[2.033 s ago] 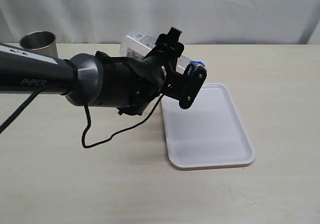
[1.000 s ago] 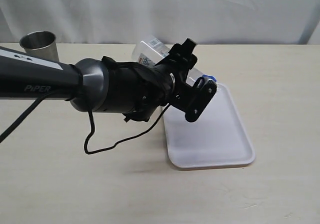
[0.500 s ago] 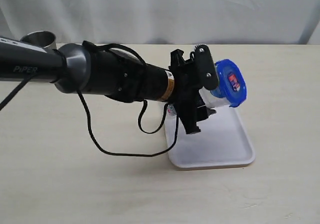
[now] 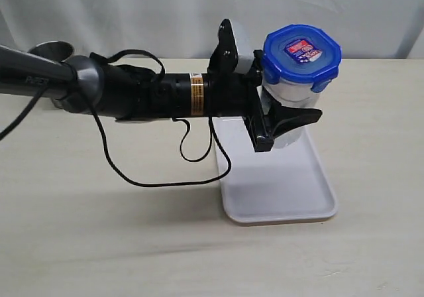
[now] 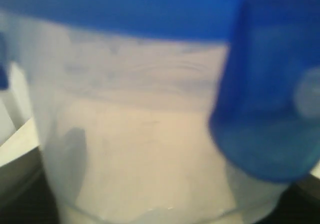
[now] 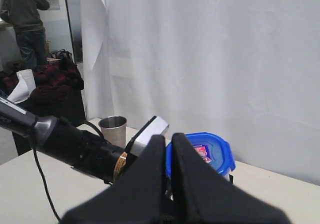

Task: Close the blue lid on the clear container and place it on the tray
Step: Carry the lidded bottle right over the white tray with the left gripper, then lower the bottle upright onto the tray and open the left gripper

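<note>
Steel cup (image 4: pixel 50 48) stands at the desk's (image 4: pixel 99 244) far left. A black arm (image 4: pixel 132 97) reaches in from the left, and its left pincer (image 4: pixel 285 115) clasps the container (image 4: pixel 291 95) by its sides, upright, with the blue lid (image 4: pixel 301 52) seated on top. The container is over the far end of the white tray (image 4: pixel 278 197); its base is clear of the tray. The right pincer (image 6: pixel 169 140) is clenched on nothing, raised well apart.
</note>
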Robot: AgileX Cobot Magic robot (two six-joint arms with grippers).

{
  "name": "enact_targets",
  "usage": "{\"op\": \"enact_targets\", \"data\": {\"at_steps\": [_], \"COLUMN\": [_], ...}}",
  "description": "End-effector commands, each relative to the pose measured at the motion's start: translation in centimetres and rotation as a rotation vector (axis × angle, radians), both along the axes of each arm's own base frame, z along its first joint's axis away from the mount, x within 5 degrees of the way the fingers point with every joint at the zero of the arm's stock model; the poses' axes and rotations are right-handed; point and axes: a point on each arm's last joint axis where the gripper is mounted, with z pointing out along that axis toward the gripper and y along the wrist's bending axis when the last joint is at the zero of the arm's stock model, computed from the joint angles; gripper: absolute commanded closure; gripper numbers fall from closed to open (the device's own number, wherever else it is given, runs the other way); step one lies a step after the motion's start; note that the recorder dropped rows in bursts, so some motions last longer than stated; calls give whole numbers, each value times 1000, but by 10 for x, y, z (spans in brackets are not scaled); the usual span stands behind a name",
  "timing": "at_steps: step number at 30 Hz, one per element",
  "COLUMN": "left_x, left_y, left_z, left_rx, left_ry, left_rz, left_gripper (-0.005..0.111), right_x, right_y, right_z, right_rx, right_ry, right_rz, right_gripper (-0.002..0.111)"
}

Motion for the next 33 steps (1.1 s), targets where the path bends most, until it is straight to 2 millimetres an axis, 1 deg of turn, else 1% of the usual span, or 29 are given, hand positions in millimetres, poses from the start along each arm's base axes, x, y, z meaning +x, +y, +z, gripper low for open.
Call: {"op": "enact_targets", "data": {"at_steps": [1,4,10,16,20,23,30,31,33], "left_x": [12,17,17,18,17,17,17,17,17], "left_y": [-2,-1,-2,-1,0,0,0,0,0], "left_z": [-17,-35,-64,-83,-95,-99,-99,-99,-99], "left_rx": [-112,-115,-66,-29,-2,1,1,1,-3], "left_ry": [33,79,115,154,174,181,181,181,180], "left_rz": [85,130,138,148,153,152,152,152,150], "left_gripper": [107,107,107,107,107,107,107,106,100], "right_x": [0,0,0,2,3,3,3,3,3], "right_y": [0,0,0,3,4,4,4,4,4], "right_z": [-1,-1,-2,-9,-11,-11,-11,-11,-11], "right_rx": [11,13,14,25,26,26,26,26,26], "right_ry": [9,10,9,-13,-16,-16,-16,-16,-16], "right_rz": [-2,-1,0,13,15,15,15,15,15], "right_gripper": [104,104,104,104,104,104,104,104,104]}}
